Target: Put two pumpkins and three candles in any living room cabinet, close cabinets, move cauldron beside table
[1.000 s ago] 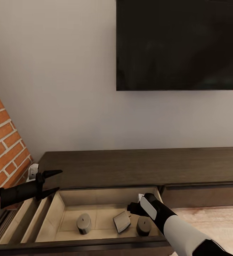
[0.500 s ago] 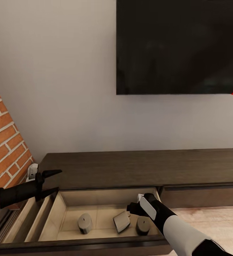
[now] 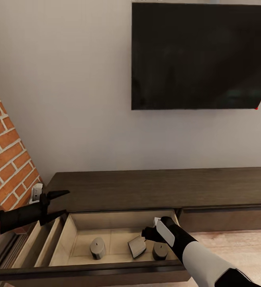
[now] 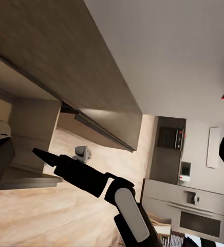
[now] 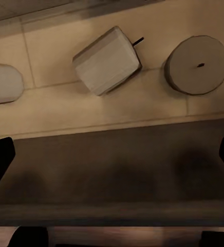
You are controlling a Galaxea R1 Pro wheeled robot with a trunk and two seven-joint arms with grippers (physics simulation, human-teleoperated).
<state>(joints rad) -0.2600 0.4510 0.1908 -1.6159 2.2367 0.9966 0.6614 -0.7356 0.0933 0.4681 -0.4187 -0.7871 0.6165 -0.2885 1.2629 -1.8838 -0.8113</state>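
Three candles [image 3: 137, 247] lie in the open cabinet [image 3: 154, 189] drawer, right gripper [image 3: 148, 232] overhead with jaws wide and empty, left gripper [image 3: 56, 205] spread too: closing fast could roll the tipped candle.

Black end effectors, white-and-black right forearm [image 3: 202, 255]

Wall [image 3: 74, 99]: plain pale grey, evenly lit. Television [image 3: 202, 56]: black, wall-mounted, screen dark. Brick fireplace surround [image 3: 6, 159]: red-orange bricks with pale mortar, slanting in at the head view's left edge. Floor [image 3: 242, 247]: light wood planks. In the left wrist view, far off: kitchen appliances [image 4: 194, 206], pale fronted, beside a dark built-in oven unit [image 4: 168, 139].
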